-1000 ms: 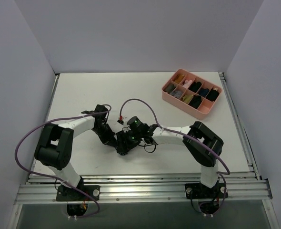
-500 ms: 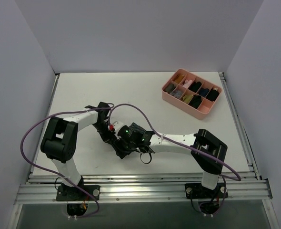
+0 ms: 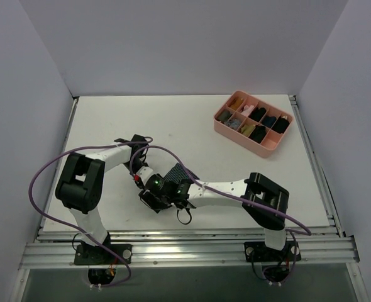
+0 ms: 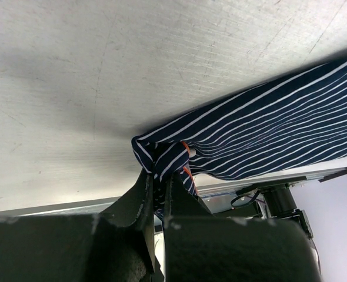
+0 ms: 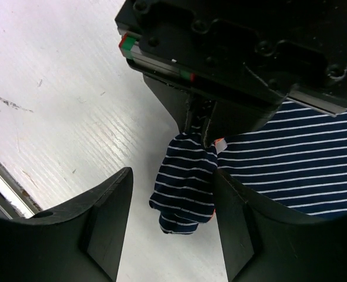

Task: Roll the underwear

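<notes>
The underwear (image 5: 185,197) is soft, matt cloth with fine stripes. The table (image 5: 56,100) top is matt white, scuffed and faintly grained. The left gripper (image 4: 160,173) and right gripper (image 5: 172,175) are matt black plastic. The tray (image 3: 239,139) is smooth pink plastic. The rail (image 3: 192,253) along the table's near edge is dull bare metal.

This looks like a robot lab. Plain white walls (image 3: 185,44) stand around a white counter (image 3: 110,119). A left arm (image 3: 78,185) and a right arm (image 3: 267,196) are bolted to a metal rail (image 3: 192,251) at 6 o'clock.
</notes>
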